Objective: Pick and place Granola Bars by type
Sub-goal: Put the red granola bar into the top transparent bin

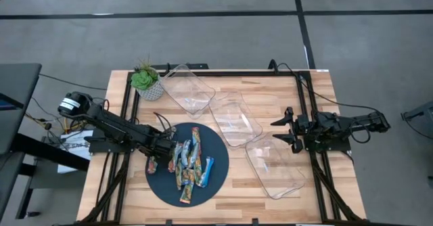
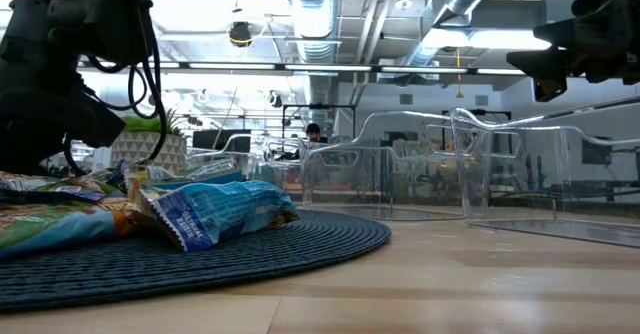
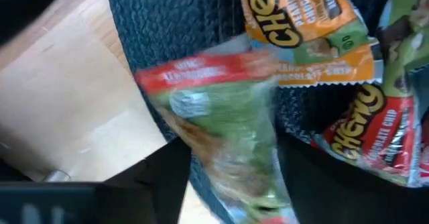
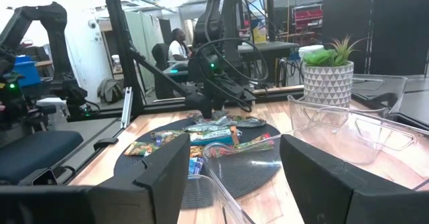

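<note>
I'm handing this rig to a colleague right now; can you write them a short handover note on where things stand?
Left gripper: down at the left edge of the dark round mat, shut on a green/red granola bar seen between its fingers in its wrist view.
Right gripper: open, empty, waiting at the table's right side beside the trays.
Granola bars: all piled on the mat, types mixed.
Three clear trays: lined up diagonally from the potted plant toward the right, all empty.
Done: nothing sorted yet.
Left: move every bar into a tray by type, starting with the gripped one.
</note>
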Controlling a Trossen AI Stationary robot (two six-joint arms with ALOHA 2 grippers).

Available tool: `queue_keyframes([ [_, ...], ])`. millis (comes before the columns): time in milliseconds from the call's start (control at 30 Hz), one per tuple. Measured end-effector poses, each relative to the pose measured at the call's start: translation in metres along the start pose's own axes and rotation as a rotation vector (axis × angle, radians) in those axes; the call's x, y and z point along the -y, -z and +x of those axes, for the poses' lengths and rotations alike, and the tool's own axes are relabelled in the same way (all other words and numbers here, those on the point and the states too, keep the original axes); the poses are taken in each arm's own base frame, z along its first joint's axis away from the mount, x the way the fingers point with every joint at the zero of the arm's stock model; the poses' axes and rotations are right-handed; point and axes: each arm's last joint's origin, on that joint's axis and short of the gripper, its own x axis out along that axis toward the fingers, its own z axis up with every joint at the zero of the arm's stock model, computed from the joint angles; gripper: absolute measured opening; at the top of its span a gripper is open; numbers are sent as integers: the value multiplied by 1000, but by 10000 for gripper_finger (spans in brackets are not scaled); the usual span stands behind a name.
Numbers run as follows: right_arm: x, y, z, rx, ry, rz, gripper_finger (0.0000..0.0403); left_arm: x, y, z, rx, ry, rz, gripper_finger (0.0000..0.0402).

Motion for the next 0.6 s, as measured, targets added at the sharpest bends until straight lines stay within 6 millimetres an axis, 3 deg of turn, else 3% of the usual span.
queue_keyframes([
  [300,0,0,0,0,0,0,224,0,0,0,-9,0,7,106],
  [600,0,0,0,0,0,0,224,1,0,0,-7,0,58,111],
])
